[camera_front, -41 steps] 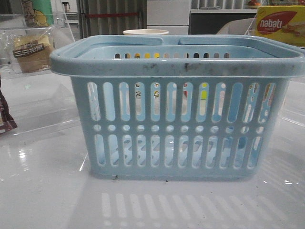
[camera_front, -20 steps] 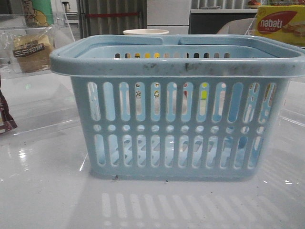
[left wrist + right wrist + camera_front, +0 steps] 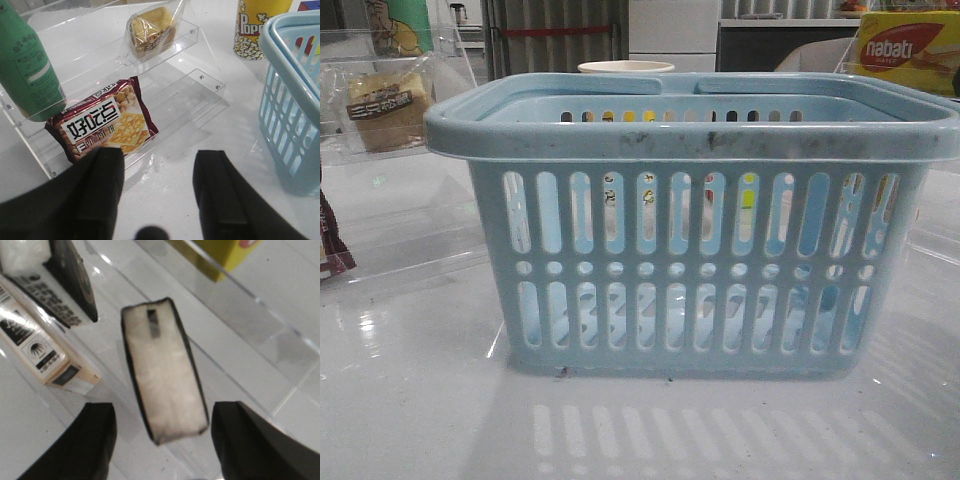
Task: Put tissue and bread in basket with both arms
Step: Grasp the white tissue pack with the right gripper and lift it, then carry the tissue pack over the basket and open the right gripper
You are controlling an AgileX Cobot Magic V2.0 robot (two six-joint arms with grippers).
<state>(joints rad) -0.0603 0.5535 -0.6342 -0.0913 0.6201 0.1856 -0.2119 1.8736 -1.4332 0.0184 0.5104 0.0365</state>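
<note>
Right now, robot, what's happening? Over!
Both grippers open, empty. Bread on its clear shelf, tissue below right gripper. Basket waiting.

We see the basket (image 3: 695, 230), light blue with slotted sides and a scuffed rim, standing upright on the table at centre. The bread (image 3: 149, 31), a pale loaf piece in clear wrap with a dark band, lies on an upper clear shelf to the basket's left. The tissue (image 3: 162, 370) shows as a whitish pack with dark edges, blurred, lying on a clear shelf.
</note>
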